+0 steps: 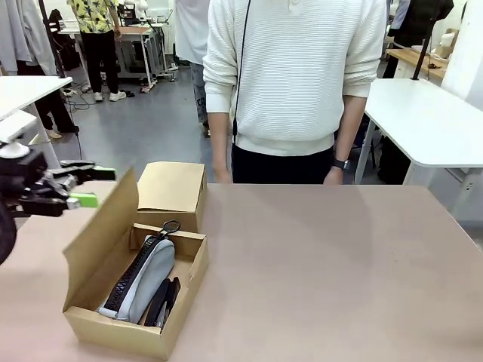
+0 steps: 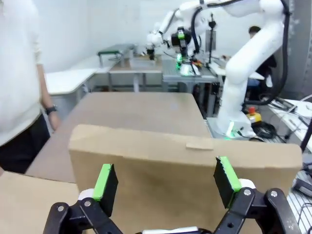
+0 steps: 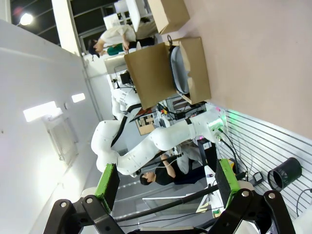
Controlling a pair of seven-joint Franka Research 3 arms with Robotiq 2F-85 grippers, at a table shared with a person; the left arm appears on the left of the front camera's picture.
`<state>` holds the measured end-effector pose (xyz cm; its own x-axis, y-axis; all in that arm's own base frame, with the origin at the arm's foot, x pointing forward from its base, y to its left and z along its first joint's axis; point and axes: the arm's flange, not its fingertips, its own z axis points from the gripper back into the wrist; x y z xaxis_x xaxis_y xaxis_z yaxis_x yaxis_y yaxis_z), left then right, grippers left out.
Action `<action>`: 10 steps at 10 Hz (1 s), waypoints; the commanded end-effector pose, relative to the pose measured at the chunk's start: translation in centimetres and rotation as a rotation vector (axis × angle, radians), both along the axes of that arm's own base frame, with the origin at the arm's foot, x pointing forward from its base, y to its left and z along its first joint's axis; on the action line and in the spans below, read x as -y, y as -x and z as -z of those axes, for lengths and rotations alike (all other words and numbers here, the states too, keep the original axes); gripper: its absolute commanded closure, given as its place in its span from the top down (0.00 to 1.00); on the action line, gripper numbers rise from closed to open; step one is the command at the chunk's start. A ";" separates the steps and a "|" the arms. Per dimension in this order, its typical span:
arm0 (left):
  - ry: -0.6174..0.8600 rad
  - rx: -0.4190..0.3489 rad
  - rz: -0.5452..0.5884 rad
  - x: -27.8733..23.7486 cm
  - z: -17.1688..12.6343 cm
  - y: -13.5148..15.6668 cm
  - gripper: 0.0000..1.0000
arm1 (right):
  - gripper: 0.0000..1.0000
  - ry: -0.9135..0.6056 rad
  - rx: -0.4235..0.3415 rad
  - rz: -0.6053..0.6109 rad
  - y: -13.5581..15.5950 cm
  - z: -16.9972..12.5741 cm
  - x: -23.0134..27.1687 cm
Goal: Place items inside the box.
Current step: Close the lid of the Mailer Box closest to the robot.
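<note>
On the counter point(image 1: 324, 256), the box point(image 1: 185, 280) is seen standing with its flaps up, the grey pencil case point(image 1: 147, 279) and a black item, probably the stapler point(image 1: 160, 302), already lying inside. Just beside the tall side flap point(image 1: 102, 226), the left tool point(image 1: 89, 187) is held released, nothing between its pads. The right tool point(image 3: 165, 187) is likewise held wide and empty. A careless advance could fold the flap inward or shove the light box askew.

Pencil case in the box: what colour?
Grey pencil case, black zip edge; front view shows it best.
</note>
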<state>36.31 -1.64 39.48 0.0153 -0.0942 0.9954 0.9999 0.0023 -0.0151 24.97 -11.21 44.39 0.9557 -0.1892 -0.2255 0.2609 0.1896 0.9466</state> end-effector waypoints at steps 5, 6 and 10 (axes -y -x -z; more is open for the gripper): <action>-0.232 -0.003 0.124 7.4 8.6 17.0 1.00 | 1.00 -0.004 -0.014 0.010 0.0 -0.4 0.0; -0.259 -0.012 0.150 7.4 9.3 17.5 1.00 | 1.00 -0.004 -0.014 0.010 0.0 -0.4 0.0; -0.305 0.008 0.154 7.3 10.3 17.8 1.00 | 1.00 -0.004 -0.014 0.010 0.0 -0.4 0.0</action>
